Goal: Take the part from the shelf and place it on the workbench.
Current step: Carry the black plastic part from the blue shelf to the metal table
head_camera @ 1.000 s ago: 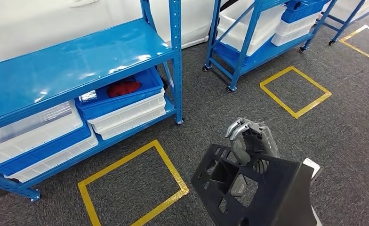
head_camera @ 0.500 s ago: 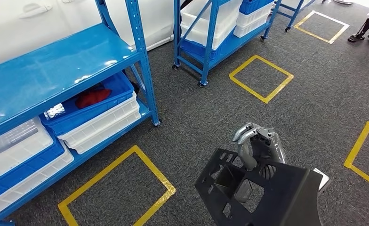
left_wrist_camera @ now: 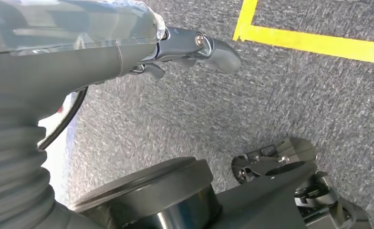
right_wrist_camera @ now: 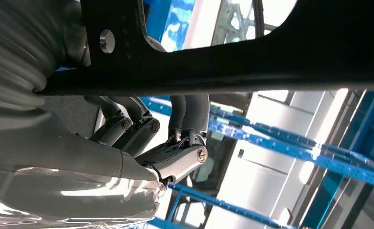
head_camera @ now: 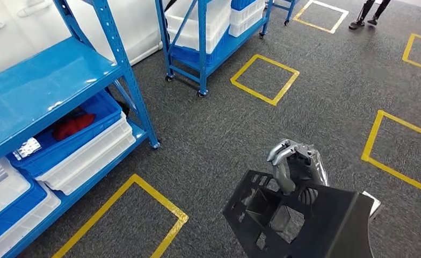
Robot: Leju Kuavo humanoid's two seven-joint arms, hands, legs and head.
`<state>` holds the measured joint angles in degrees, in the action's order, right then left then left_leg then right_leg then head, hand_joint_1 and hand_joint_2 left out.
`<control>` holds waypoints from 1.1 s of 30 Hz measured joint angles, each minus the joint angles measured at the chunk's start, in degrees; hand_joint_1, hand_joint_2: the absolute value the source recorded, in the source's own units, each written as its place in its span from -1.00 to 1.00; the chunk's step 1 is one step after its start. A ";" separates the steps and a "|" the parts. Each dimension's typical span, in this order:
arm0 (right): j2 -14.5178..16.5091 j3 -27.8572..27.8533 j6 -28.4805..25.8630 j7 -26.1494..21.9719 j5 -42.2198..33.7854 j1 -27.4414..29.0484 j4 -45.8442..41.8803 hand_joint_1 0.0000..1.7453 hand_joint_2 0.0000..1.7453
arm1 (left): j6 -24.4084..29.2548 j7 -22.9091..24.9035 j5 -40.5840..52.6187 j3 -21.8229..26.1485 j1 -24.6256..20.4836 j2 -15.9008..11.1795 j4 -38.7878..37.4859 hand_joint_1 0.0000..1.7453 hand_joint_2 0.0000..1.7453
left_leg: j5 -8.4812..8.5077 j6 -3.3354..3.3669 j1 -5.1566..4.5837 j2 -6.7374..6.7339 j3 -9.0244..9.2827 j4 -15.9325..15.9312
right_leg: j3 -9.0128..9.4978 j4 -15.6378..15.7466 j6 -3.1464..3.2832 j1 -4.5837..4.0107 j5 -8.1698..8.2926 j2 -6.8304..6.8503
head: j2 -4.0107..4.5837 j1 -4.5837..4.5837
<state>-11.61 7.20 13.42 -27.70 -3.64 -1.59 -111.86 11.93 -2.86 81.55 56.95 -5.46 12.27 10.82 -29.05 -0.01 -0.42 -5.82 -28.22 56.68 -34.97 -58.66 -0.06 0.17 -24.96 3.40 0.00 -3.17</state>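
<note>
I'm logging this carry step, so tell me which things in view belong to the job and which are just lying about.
Job:
black part
right hand gripping it

Lying about:
blue shelf
blue bin with red item
white bins
wheeled rack
yellow floor squares

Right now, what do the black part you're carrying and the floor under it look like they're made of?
The black part: apparently molded plastic, matte, with ribbed cutout cells. The floor: seemingly short-pile grey carpet, speckled texture, marked with yellow tape squares.
</note>
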 joint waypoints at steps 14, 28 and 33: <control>-0.11 -1.36 0.38 -1.00 -1.56 3.64 -1.86 1.00 1.00 | 0.31 -0.77 0.48 -0.28 -0.14 -0.39 0.00 -1.00 1.00 | 0.54 0.13 0.62 10.72 -1.93 1.75 | -0.76 -0.24 0.75 0.32 0.73 -9.86 | 0.00 0.00; 1.60 -2.24 1.85 1.69 -2.45 1.03 0.42 1.00 1.00 | 0.46 -0.48 1.09 -1.01 0.00 -1.37 0.00 -1.00 1.00 | 0.73 0.84 0.25 1.00 -0.68 -0.27 | -0.38 -0.99 -1.20 0.77 0.09 -0.38 | 0.00 0.01; 2.97 -2.24 2.64 0.60 -2.36 -0.82 3.31 1.00 1.00 | 1.56 -0.68 1.03 -1.14 -0.10 -1.86 0.02 -1.00 1.00 | -0.75 -0.68 0.31 0.90 -0.71 0.98 | 0.19 0.79 0.72 0.41 0.17 -1.96 | 0.00 0.00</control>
<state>-8.64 4.96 16.06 -27.11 -6.01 -2.41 -108.55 13.50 -3.54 82.58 55.81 -5.56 10.41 10.84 -29.80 -0.69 -0.11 -4.93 -28.92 57.67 -34.78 -57.87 0.66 0.58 -24.79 1.44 0.00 -3.17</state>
